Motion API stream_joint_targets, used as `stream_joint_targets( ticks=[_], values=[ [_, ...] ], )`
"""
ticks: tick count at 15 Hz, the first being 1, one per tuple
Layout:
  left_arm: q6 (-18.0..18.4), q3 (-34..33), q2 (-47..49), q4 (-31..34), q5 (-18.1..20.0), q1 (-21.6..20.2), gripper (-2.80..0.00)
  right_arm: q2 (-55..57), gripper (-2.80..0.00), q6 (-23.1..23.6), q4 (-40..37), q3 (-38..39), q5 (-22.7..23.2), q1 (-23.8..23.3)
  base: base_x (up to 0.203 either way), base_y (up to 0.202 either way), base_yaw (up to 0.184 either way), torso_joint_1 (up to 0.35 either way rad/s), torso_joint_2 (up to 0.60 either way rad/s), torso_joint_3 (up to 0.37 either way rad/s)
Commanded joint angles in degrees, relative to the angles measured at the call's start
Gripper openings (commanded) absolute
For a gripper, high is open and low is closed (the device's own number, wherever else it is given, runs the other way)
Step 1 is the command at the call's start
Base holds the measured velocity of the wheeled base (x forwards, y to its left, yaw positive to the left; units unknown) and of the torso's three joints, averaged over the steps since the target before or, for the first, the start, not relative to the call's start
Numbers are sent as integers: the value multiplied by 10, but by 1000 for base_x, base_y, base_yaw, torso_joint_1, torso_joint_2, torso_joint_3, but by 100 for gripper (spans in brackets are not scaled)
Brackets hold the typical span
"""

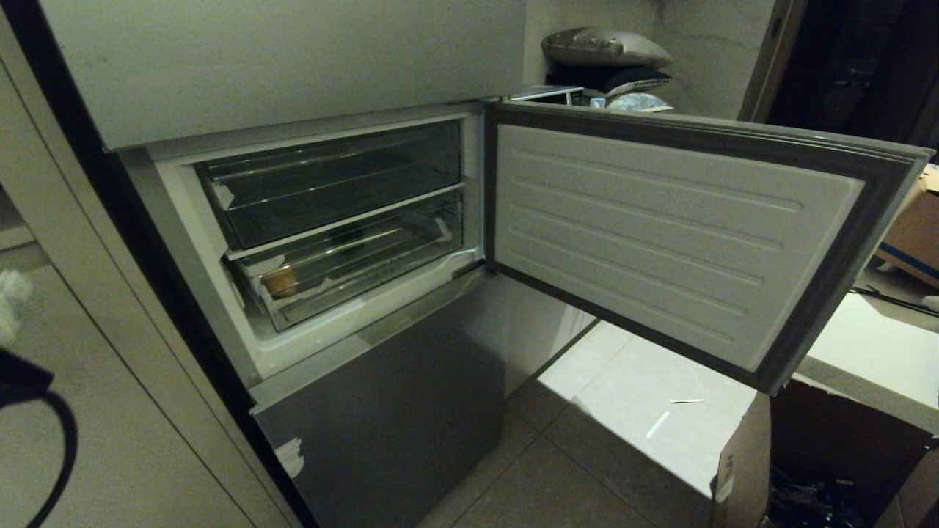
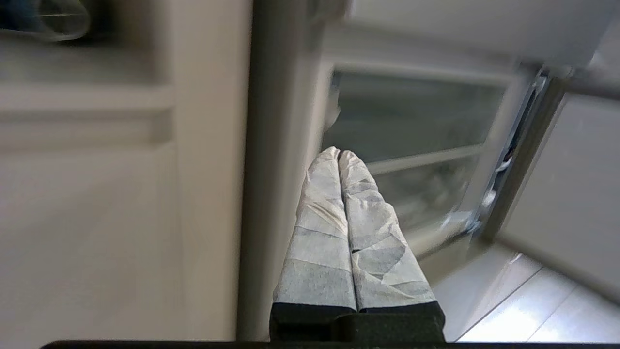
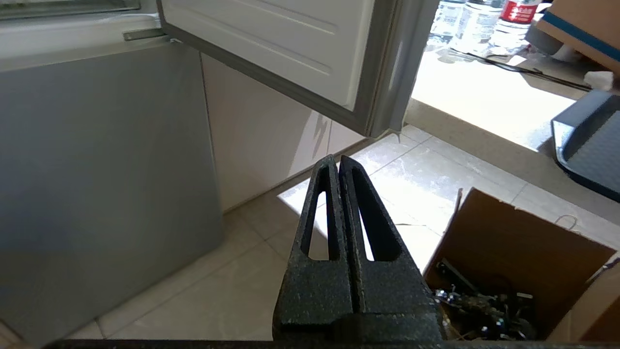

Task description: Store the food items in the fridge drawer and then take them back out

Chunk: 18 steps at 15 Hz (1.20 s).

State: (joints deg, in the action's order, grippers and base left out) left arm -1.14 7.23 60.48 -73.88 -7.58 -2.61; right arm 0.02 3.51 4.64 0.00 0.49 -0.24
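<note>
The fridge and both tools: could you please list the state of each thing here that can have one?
Fridge door: swung wide open.
Fridge drawer: pushed in, holding a tan-orange lump at its left end.
Upper bin: pushed in, nothing visible inside.
Left tool: shut, empty, pointing toward the open compartment.
Right tool: shut, empty, held level well above the floor.
Cardboard box: open-topped.

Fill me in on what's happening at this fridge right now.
The fridge door stands wide open and the lower clear fridge drawer is pushed in, with a tan-orange food item inside at its left end. Nothing is being handled. The left gripper, shut and empty, is raised beside the cabinet, pointing toward the open compartment. The right gripper, also shut and empty, is held level well above the floor tiles and a cardboard box.
</note>
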Motion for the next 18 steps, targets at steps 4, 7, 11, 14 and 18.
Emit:
stream_joint_targets(
  ticks=[4, 7, 11, 14, 18],
  values=[
    [53, -61, -395, 471, 74, -35, -280, -1, -280, -17, 0, 16, 0, 0, 0, 0, 0, 0, 0, 0],
    [55, -65, -443, 743, 88, -35, -280, -1, -280, -14, 0, 16, 0, 0, 0, 0, 0, 0, 0, 0],
    [47, -60, -438, 776, 95, 98, -280, -1, -280, -15, 0, 17, 0, 0, 0, 0, 0, 0, 0, 0],
    [1, -72, -440, 734, 73, 107, -280, -1, -280, -15, 0, 17, 0, 0, 0, 0, 0, 0, 0, 0],
    [22, -67, -458, 748, 73, 44, -280, -1, -280, -18, 1, 17, 0, 0, 0, 0, 0, 0, 0, 0]
  ],
)
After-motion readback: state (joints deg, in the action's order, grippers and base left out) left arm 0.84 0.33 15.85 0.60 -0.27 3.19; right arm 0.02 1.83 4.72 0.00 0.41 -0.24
